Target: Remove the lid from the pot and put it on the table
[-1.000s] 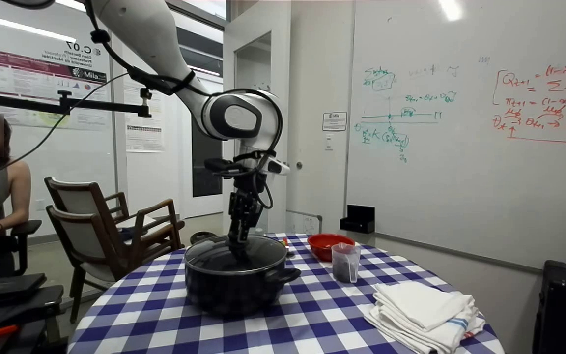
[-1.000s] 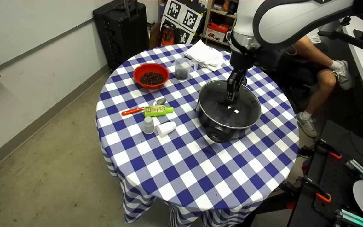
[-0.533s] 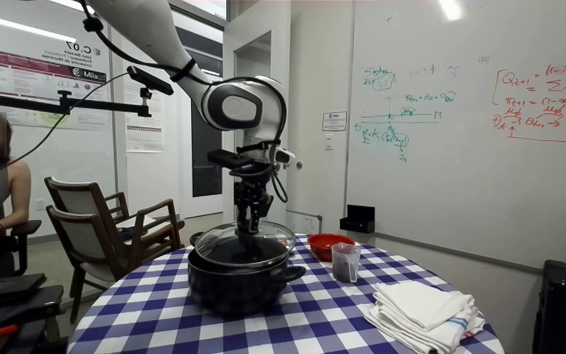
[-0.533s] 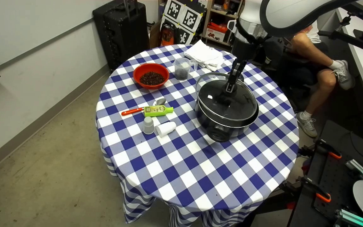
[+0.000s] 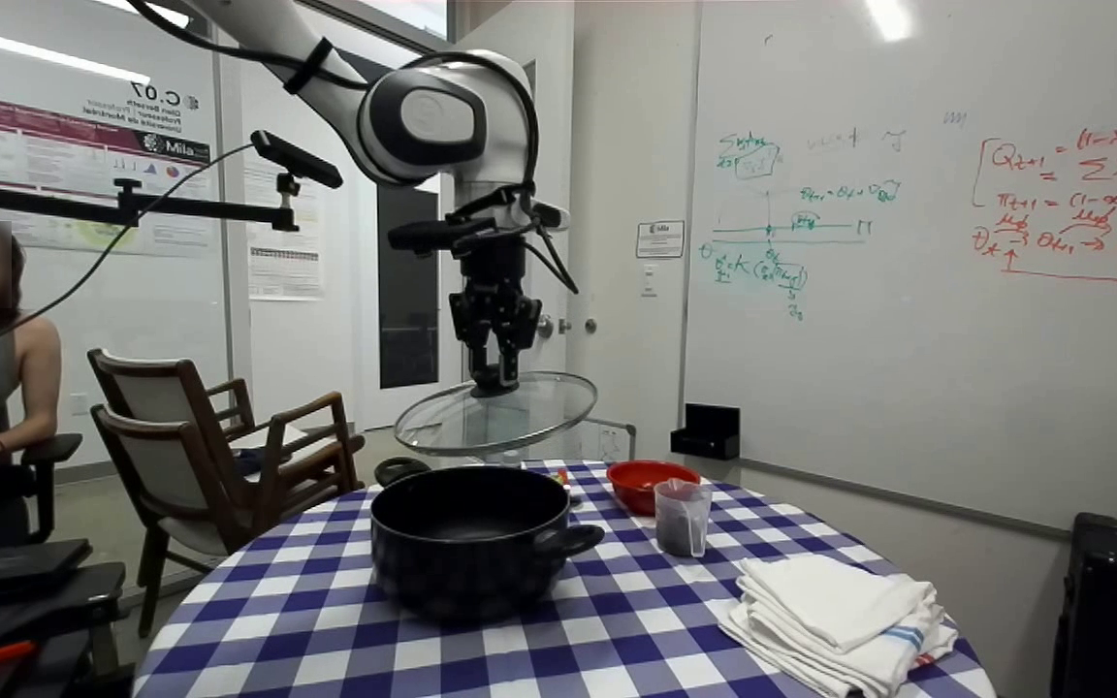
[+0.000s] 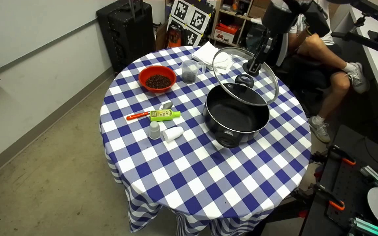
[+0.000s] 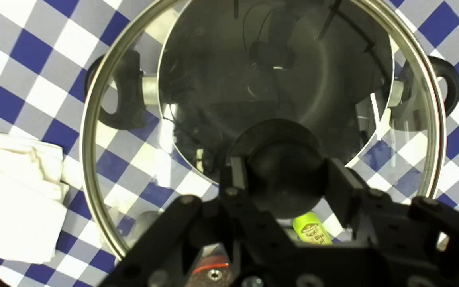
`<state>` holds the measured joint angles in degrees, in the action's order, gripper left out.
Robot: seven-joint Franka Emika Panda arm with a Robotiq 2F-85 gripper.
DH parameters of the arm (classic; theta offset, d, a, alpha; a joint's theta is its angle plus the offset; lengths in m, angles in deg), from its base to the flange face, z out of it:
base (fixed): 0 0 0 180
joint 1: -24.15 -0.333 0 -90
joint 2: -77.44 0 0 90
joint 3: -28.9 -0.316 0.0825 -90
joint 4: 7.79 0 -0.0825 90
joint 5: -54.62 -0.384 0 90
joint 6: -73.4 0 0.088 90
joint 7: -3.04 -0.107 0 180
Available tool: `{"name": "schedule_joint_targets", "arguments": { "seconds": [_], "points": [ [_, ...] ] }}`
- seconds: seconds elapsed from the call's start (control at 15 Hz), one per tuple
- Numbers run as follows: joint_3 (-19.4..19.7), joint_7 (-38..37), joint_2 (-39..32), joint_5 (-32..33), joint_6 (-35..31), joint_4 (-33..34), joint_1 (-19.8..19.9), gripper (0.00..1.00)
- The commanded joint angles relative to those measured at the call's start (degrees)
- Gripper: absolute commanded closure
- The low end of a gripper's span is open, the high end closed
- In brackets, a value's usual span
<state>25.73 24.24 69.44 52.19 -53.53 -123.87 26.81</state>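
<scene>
The gripper (image 5: 494, 370) was clamped on the knob (image 7: 285, 183) of the lid (image 5: 525, 419); wrist view showed a finger (image 7: 237, 173) on each side. An exterior view showed the lid hanging tilted, a gap between it and the pot (image 5: 466, 567); in the wrist view, through the glass, that gap could not be judged. The pot stood uncovered on the table (image 6: 208, 183). Dark bits (image 6: 158, 82) in the bowl (image 6: 156, 70) showed in an exterior view; "Olive oil" was legible on the bottle (image 7: 311, 229) only in wrist view.

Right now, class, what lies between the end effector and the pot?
The lid, tilted: an exterior view shows it hanging under the end effector, apart from the pot.
</scene>
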Motion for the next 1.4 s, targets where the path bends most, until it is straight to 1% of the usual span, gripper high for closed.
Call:
{"name": "schedule_joint_targets", "arguments": {
  "seconds": [0.0, 0.13, 0.4, 0.67, 0.8, 0.93, 1.13, 1.2, 1.27, 1.33],
  "points": [
    [2.2, -5.1, 6.6, 1.2, 3.5, -6.2, 0.1, 0.75],
    [3.6, -7.8, 9.5, -0.9, 4.0, -10.9, 0.8, 0.75],
    [6.9, -14.0, 15.8, -2.8, 1.8, -21.3, 2.7, 0.75],
    [9.8, -20.8, 22.3, -2.8, 0.3, -30.7, 5.2, 0.75],
    [10.9, -24.4, 24.4, -2.4, -2.0, -35.0, 6.8, 0.75],
    [10.9, -29.7, 25.1, -0.5, -5.6, -38.2, 8.5, 0.75],
    [11.8, -34.5, 23.3, -1.8, -12.7, -42.2, 10.8, 0.75],
    [12.2, -35.3, 22.7, -2.3, -14.6, -43.2, 11.3, 0.75],
    [13.1, -34.8, 19.7, -3.4, -15.7, -41.3, 11.5, 0.75],
    [13.7, -34.8, 19.2, -3.9, -17.4, -42.2, 11.9, 0.75]
  ]
}}
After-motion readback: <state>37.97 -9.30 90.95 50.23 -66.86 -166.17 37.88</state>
